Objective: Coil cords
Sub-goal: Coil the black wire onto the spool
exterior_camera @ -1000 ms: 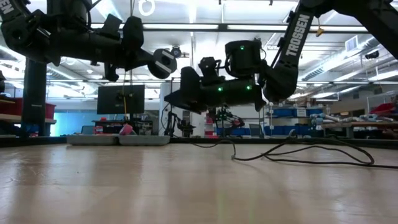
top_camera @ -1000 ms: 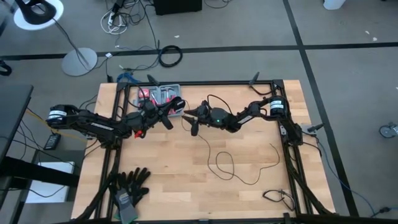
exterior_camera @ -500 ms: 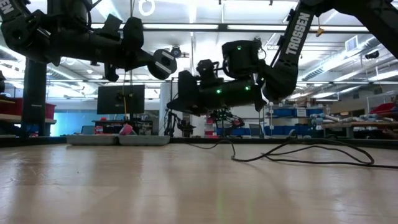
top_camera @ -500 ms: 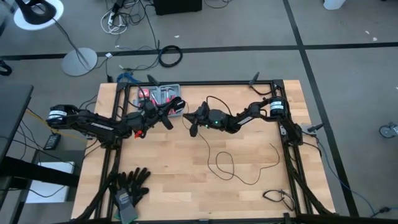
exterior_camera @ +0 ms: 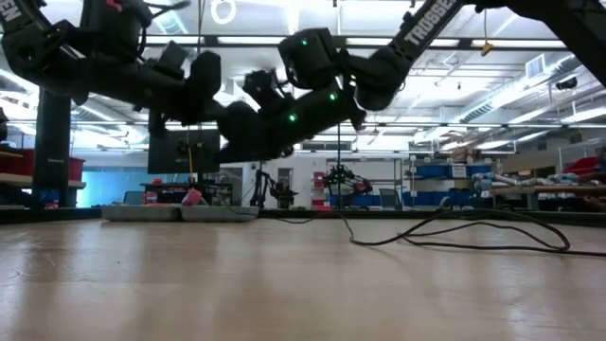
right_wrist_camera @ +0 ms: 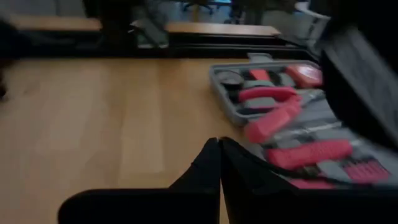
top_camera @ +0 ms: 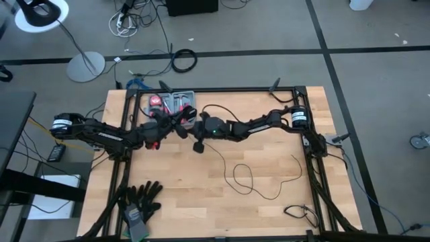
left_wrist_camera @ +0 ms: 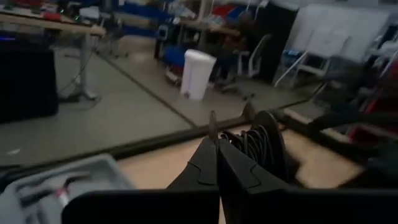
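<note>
Wooden desk: cords (top_camera: 252, 176) lay in loose loops near its right edge, uncoiled. Left gripper (top_camera: 176, 125) and right gripper (top_camera: 199, 142), fingers pressed together, met near the back edge.

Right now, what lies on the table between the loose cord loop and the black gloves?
In the high view, only bare wood lies between the cord loop and the gloves on the table.

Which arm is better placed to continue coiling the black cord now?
Probably the right. The cord trails from the right gripper, which hangs next to the left one. The left gripper sits shut beside the tool tray.
</note>
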